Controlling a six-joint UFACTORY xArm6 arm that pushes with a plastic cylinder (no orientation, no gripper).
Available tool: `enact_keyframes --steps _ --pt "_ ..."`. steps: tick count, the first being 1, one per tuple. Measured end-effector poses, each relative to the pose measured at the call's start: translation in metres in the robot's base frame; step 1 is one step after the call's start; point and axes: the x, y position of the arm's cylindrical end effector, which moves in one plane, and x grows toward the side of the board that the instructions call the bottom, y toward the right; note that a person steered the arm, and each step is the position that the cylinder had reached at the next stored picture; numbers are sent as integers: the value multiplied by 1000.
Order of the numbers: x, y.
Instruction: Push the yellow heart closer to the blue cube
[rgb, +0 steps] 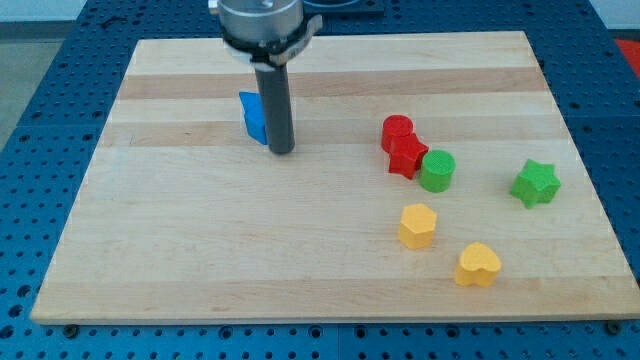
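The yellow heart lies near the view's bottom right of the wooden board. The blue cube sits at the upper left of the middle, partly hidden behind my rod. My tip rests on the board just right of and slightly below the blue cube, touching or nearly touching it. The tip is far to the upper left of the yellow heart.
A yellow hexagon-like block lies up-left of the heart. A red cylinder, a red star and a green cylinder cluster at the right of middle. A green star is at the far right. The board's edge runs along the bottom.
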Motion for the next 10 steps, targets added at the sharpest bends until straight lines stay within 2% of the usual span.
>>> enact_keyframes --steps 2,3,6,7,8,10 --pt "112 32" --pt "159 88" --pt "163 255" --pt "146 279" --pt "134 259" --pt "151 187"
